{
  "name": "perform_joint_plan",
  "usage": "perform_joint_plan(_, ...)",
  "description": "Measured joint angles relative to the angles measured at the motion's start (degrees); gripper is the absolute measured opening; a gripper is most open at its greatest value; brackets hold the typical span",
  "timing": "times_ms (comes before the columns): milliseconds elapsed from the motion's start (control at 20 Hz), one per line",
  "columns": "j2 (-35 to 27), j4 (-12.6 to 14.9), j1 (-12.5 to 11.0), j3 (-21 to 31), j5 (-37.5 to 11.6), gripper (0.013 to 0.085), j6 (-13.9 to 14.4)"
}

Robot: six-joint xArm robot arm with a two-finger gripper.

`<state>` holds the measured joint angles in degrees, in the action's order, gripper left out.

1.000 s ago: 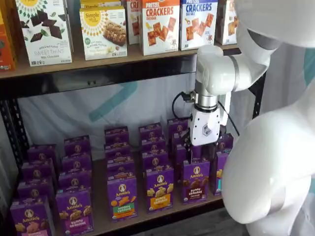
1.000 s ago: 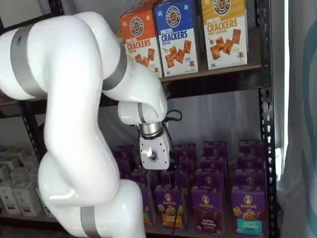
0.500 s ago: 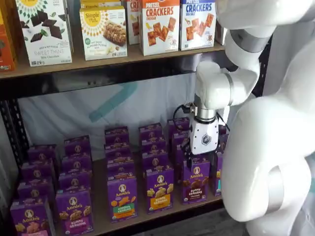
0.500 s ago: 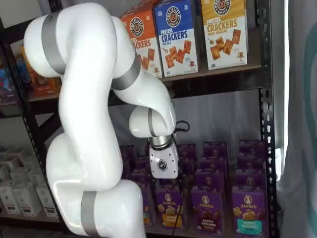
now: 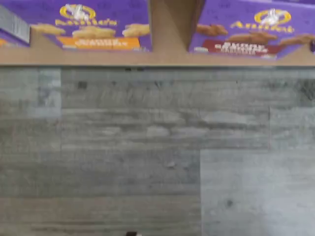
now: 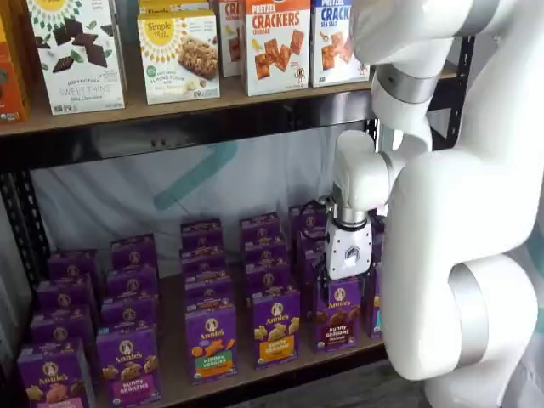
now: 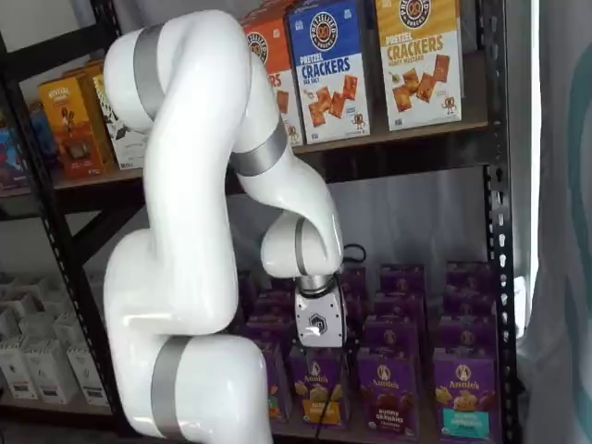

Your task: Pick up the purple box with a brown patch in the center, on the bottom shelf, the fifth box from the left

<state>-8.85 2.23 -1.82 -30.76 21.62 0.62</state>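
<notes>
The purple box (image 6: 338, 314) with dark brown crackers on its front stands upright in the front row of the bottom shelf (image 6: 170, 344); it also appears in a shelf view (image 7: 387, 388) and in the wrist view (image 5: 251, 34). My gripper (image 6: 345, 287) hangs straight down in front of the shelf, between this box and the orange-panel one, white body above, black fingers open and apart at either side, nothing held. In a shelf view the gripper (image 7: 321, 355) sits low before the front boxes, its fingers mostly lost against them.
A purple box with a yellow-orange panel (image 6: 275, 325) stands close on the left of the target, and another purple box (image 6: 374, 302) close on the right, half hidden by my arm. Rows of purple boxes stand behind. Cracker boxes (image 6: 276, 42) fill the upper shelf.
The gripper has come down in front of the front-row purple boxes. The arm's upper links have swung round. The fingers stay open.
</notes>
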Motion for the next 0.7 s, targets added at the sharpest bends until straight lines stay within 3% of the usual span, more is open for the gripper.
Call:
perform_joint_plan(300,-9.4,-2.7,0.8,-5.7,-4.3,0.0850,-1.8)
perform_joint_plan(700,-18.9,-3.8,2.2,-14.7,-5.2,0.0850,-1.5)
